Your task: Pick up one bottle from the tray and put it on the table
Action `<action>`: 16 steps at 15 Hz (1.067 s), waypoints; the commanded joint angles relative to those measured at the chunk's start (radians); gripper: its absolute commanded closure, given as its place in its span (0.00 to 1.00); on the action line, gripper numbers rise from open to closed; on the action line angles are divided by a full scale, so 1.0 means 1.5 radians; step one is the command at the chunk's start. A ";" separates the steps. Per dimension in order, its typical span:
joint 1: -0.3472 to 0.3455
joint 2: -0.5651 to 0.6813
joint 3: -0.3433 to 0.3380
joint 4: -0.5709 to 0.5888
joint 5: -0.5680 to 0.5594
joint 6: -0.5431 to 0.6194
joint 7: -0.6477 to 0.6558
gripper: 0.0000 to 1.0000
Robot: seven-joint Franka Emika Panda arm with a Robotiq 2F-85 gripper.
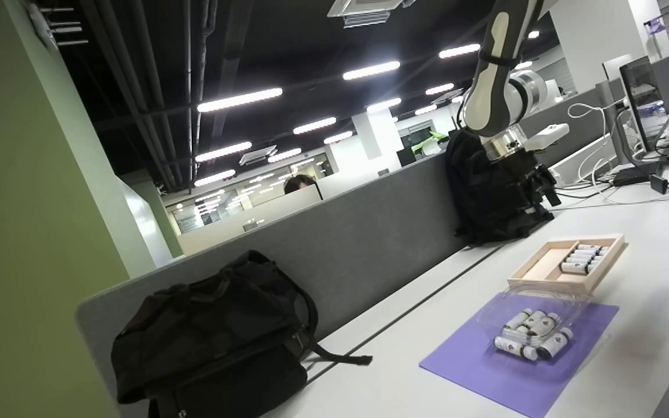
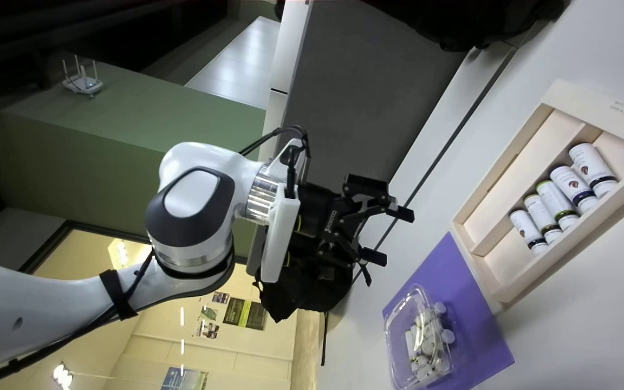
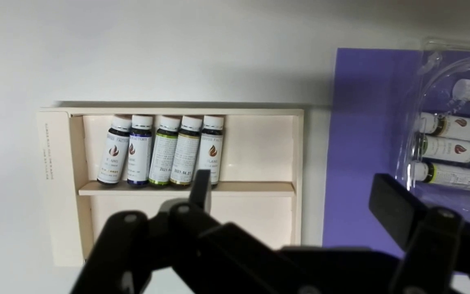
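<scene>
The light wood tray (image 3: 259, 111) lies on the pale table (image 3: 157, 53) and also shows in both exterior views (image 1: 543, 261) (image 2: 523, 162). A divider splits it into two compartments. Several small white-labelled bottles (image 3: 163, 151) lie side by side in one compartment, with bare space at one end; the other compartment shows no bottle. They also show in both exterior views (image 1: 583, 258) (image 2: 556, 200). My gripper (image 3: 296, 194) is open and empty above the table, fingers wide apart. In the wrist view one finger overlaps the end bottle's (image 3: 212, 149) base. In an exterior view the gripper (image 2: 388, 235) is apart from the tray.
A purple mat (image 1: 456, 354) lies beside the tray, with a clear plastic container (image 2: 393, 336) holding several more bottles. Black bags (image 1: 212, 331) stand against the grey partition (image 1: 369, 220). A monitor (image 1: 645, 104) and cables are at the table's far end.
</scene>
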 commanded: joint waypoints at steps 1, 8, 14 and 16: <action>-0.023 0.065 -0.010 0.017 0.016 0.066 0.005 0.00; -0.066 0.208 -0.022 0.050 0.017 0.221 0.020 0.00; -0.063 0.273 -0.012 0.080 0.016 0.260 0.032 0.00; -0.060 0.280 -0.009 0.093 0.023 0.237 0.047 0.00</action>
